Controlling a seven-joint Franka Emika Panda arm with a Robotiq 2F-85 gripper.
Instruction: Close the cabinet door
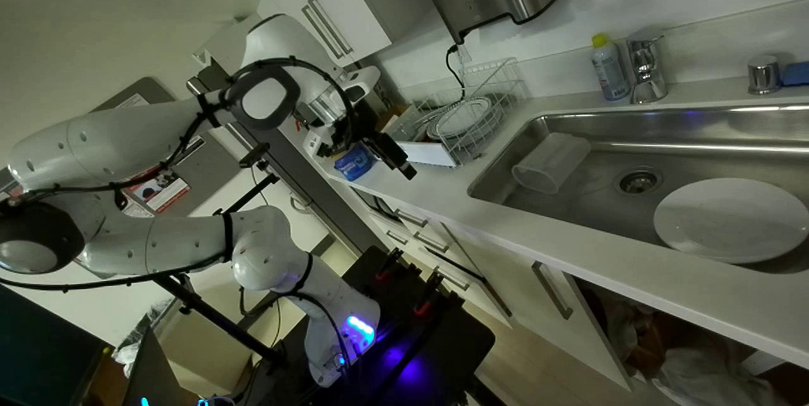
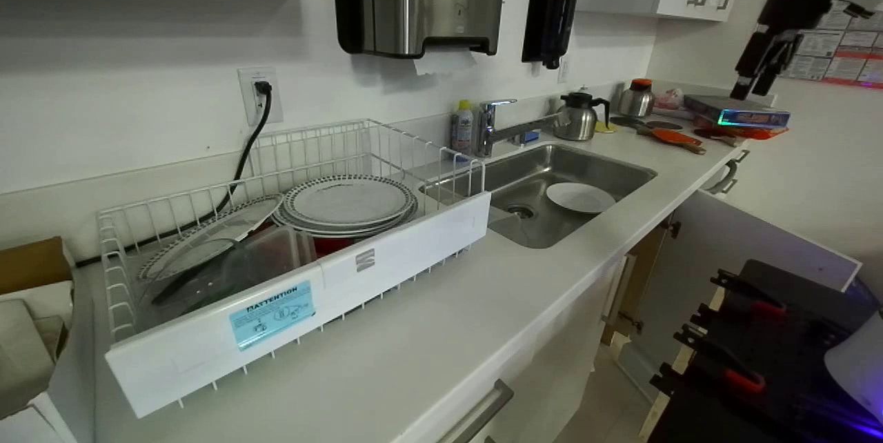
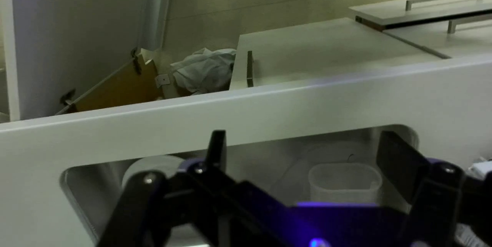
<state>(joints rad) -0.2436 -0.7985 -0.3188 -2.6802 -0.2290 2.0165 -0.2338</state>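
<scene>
The cabinet door [image 2: 724,263] is a plain flat panel standing wide open below the counter, on two hinges. In the wrist view the open door [image 3: 77,31] stands at the upper left, beside the brownish cabinet interior [image 3: 119,85]. In an exterior view only the open cabinet's dark interior [image 1: 670,330] shows; the open door is out of frame there. My gripper [image 3: 305,141] is open and empty, above the counter and sink and apart from the door. It also shows in both exterior views, raised above the counter [image 1: 404,169] and in one of them at the upper right [image 2: 752,90].
A white counter [image 2: 538,291] holds a steel sink [image 1: 569,216] with a plate [image 1: 730,219] and a clear container [image 1: 551,162]. A dish rack [image 2: 296,291] stands on it. A neighbouring door [image 3: 307,52] with a bar handle is shut. White bags [image 3: 205,70] fill the cabinet.
</scene>
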